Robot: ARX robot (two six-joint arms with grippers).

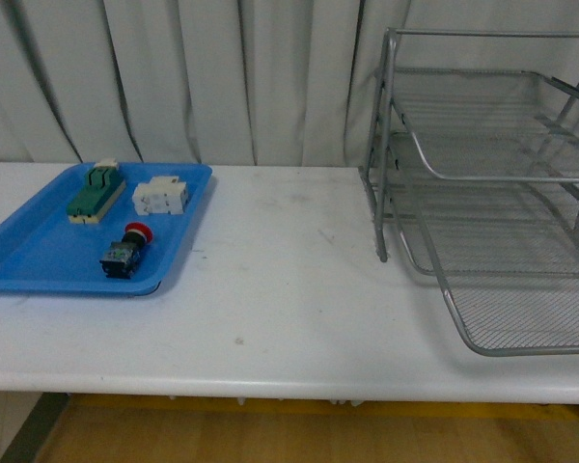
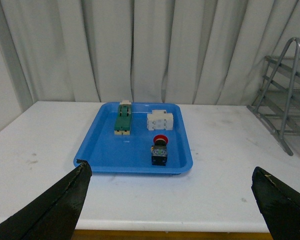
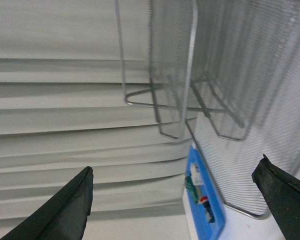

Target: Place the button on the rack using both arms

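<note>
Front view, left to right. A flat blue tray (image 1: 39, 260) lies on a white table (image 1: 289, 299) at the left of the frame. On it, at the back, are a green-and-cream switch block (image 1: 96, 191) and, just to its right, a white blocky component (image 1: 161, 197). In front of these and apart from both is the button (image 1: 125, 251). It is a small push-button switch that appears to lie on its side, with its red mushroom cap pointing toward the curtain (image 1: 222, 77) and its black-and-blue body toward the camera. The middle of the table is bare. At the right stands the rack (image 1: 482, 193), a silver three-tier wire-mesh unit whose middle tray is pulled out toward the viewer. It is well apart from the blue tray. Neither arm shows in this view.

Left wrist view: the left gripper (image 2: 170, 172) is spread wide and holds nothing, with its two dark fingers (image 2: 60, 205) framing the tray. The button (image 2: 159, 150) lies ahead of it, not yet touched.

Right wrist view: the picture is tilted. The right gripper (image 3: 175, 165) is also spread wide and empty, close to the rack's mesh (image 3: 225, 100). The blue tray (image 3: 200, 200) is small beyond it.

Handling, as a judgement: the button looks light and rigid, made of hard plastic. Its rounded, smooth cap would likely slip between the pads. The flat opposite sides of the blocky body look like the surer place to pinch, with moderate force.
</note>
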